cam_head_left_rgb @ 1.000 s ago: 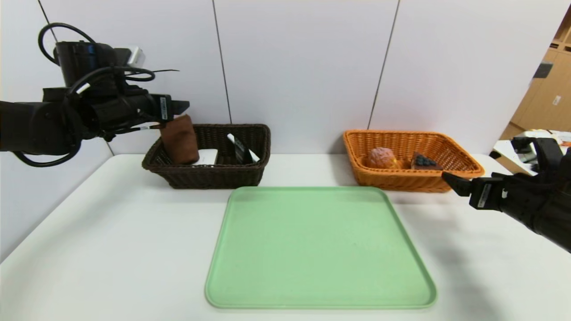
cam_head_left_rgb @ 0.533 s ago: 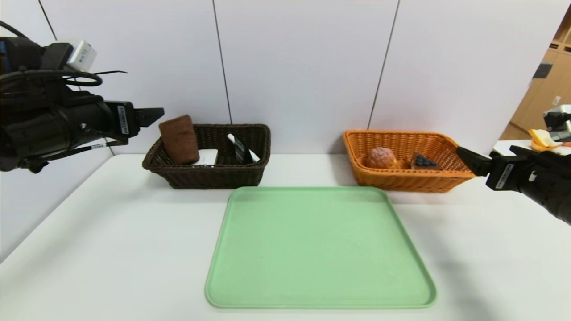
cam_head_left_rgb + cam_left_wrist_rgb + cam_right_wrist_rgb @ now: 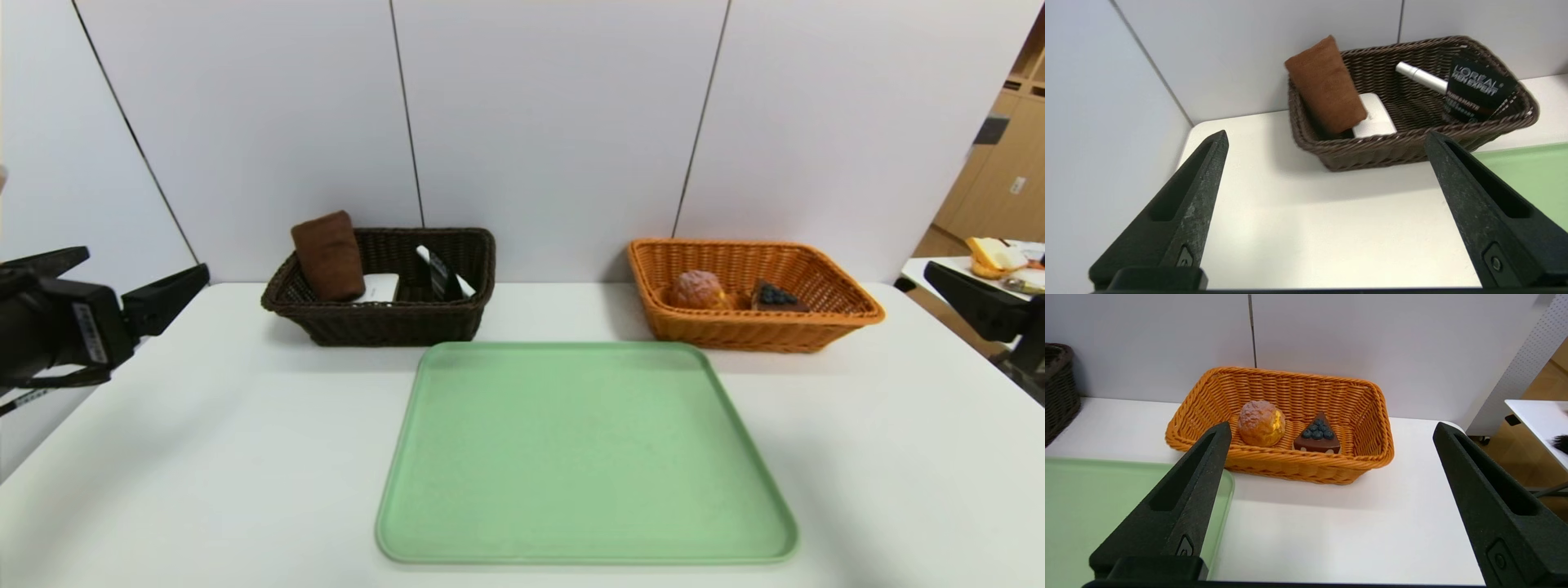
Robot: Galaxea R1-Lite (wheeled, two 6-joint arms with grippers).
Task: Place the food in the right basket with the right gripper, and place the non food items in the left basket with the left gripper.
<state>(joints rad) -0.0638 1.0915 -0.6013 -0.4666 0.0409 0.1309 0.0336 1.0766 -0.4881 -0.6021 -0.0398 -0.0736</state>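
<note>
The dark brown basket [image 3: 384, 322] at the back left holds the rolled brown towel [image 3: 329, 255] leaning on its left end, the white case [image 3: 377, 287], the white marker pen [image 3: 1421, 76] and the black L'Oreal tube [image 3: 439, 273]. The orange basket [image 3: 759, 331] at the back right holds the sugary bun [image 3: 698, 289] and the chocolate cake slice [image 3: 777, 296]. My left gripper [image 3: 135, 278] is open and empty at the table's left edge, well short of the dark basket. My right gripper [image 3: 1331, 430] is open and empty off the table's right side.
An empty green tray [image 3: 584, 453] lies in the middle of the white table [image 3: 204, 457], in front of both baskets. A grey panel wall stands close behind the baskets. A side table [image 3: 1000, 261] with items stands at the far right.
My left gripper has let go of the towel, which now leans in the dark basket, and pulled back left. My right gripper has drawn back to the right, away from the orange basket.
</note>
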